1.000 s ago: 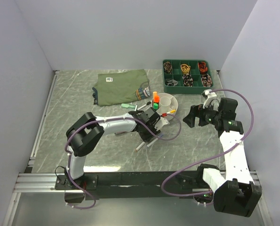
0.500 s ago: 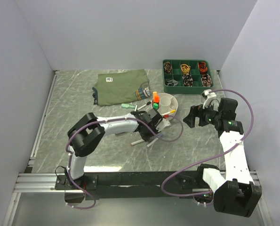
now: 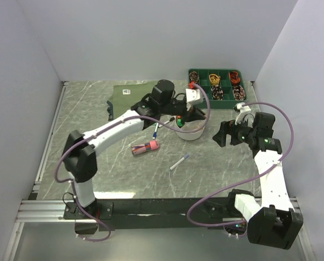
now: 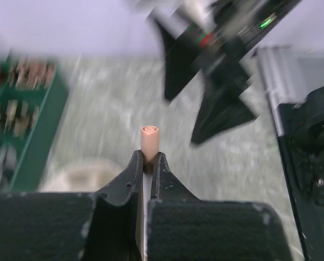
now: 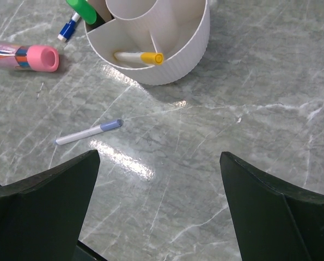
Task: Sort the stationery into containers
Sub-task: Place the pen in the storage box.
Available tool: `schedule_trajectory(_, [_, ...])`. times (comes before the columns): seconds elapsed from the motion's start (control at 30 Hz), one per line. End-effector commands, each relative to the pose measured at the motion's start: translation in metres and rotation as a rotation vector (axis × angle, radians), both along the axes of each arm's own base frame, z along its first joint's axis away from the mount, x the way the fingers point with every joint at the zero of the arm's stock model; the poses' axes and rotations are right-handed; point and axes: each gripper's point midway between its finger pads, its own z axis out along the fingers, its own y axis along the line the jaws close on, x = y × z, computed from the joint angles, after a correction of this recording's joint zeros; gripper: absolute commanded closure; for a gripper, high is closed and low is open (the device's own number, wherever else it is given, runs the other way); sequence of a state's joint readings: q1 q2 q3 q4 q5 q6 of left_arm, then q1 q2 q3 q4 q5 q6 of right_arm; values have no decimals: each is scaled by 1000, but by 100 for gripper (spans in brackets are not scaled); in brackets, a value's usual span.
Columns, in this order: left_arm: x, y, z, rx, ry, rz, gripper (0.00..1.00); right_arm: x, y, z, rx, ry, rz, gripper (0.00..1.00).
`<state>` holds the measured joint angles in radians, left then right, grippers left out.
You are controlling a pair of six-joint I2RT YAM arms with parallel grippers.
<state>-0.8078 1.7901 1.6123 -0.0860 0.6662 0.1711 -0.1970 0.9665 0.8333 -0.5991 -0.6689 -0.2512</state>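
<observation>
Grey marbled counter point(image 3: 96, 163) carries the white round divided plastic tub point(image 5: 167, 60). Right pincer point(image 5: 157, 157) stands wide open and empty near it; left pincer point(image 4: 147, 159), above the tub, is clamped on a thin white peach-capped pen point(image 4: 150, 136). A blue-capped pen point(image 5: 88, 132) lies loose on the counter.

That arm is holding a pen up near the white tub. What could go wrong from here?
1. The left pincer pinches the thin pen just below its peach cap, and its own view is blurred, so it seems to be moving fast. The pen might slip or land outside the white tub.
2. The open right pincer hangs close beside the tub, so the two pincers could bump.
</observation>
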Motion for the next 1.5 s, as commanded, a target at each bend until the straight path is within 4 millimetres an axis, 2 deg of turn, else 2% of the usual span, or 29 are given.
schedule_trajectory(0.0, [-8,-38,-4,-127,-85,-211,96,9,-4,23,-19,-57,-15,0])
schedule_trajectory(0.03, [-3,-41,-2,-148,-125,-209,96,9,-5,22,-23,-57,-17,0])
schedule_trajectory(0.13, [5,-47,-15,-150,-171,-224,96,9,-7,22,-33,-55,-24,0])
schedule_trajectory(0.17, [9,-50,-27,-139,-163,-231,96,8,-7,20,-33,-50,-22,0])
schedule_trajectory(0.23, [13,-51,-30,-147,-173,-251,96,8,-8,19,-35,-45,-22,0])
schedule_trajectory(0.27, [16,-53,-39,-140,-168,-254,96,8,-8,17,-36,-40,-24,0])
schedule_trajectory(0.4, [28,-54,-48,-140,-175,-250,96,9,-10,14,-43,-29,-26,0])
schedule_trajectory(0.63, [29,-54,-68,-118,-145,-275,94,13,-12,5,-35,-1,-31,0])
schedule_trajectory(0.7, [27,-53,-77,-100,-126,-281,86,16,-13,5,-34,-1,-35,0])
schedule_trajectory(0.77, [27,-51,-84,-89,-127,-281,71,18,-13,4,-32,2,-38,0])
schedule_trajectory(0.93, [27,-46,-90,-59,-160,-272,61,23,-14,5,-31,7,-36,0])
schedule_trajectory(1.03, [27,-41,-82,-52,-198,-254,57,24,-14,6,-30,3,-36,0])
schedule_trajectory(1.07, [26,-38,-67,-64,-222,-243,56,24,-14,7,-30,3,-36,0])
schedule_trajectory(1.13, [24,-30,-61,-52,-236,-217,56,24,-14,7,-31,3,-37,0])
schedule_trajectory(1.17, [19,-24,-41,-68,-259,-202,56,23,-14,7,-30,1,-34,0])
schedule_trajectory(1.2, [14,-17,-47,-50,-231,-181,56,22,-13,7,-29,1,-33,0])
schedule_trajectory(1.23, [7,-9,-27,-66,-245,-165,55,20,-13,6,-27,1,-33,0])
schedule_trajectory(1.27, [-2,-1,-40,-31,-197,-159,55,20,-12,6,-24,-3,-30,0])
schedule_trajectory(1.37, [-19,13,-48,72,-134,-94,53,17,-10,6,-14,-4,-30,0])
schedule_trajectory(1.4, [-38,17,-67,161,-58,-94,53,16,-9,6,-10,-5,-26,0])
schedule_trajectory(1.47, [-39,25,-90,275,11,17,52,15,-7,7,0,-10,-27,0])
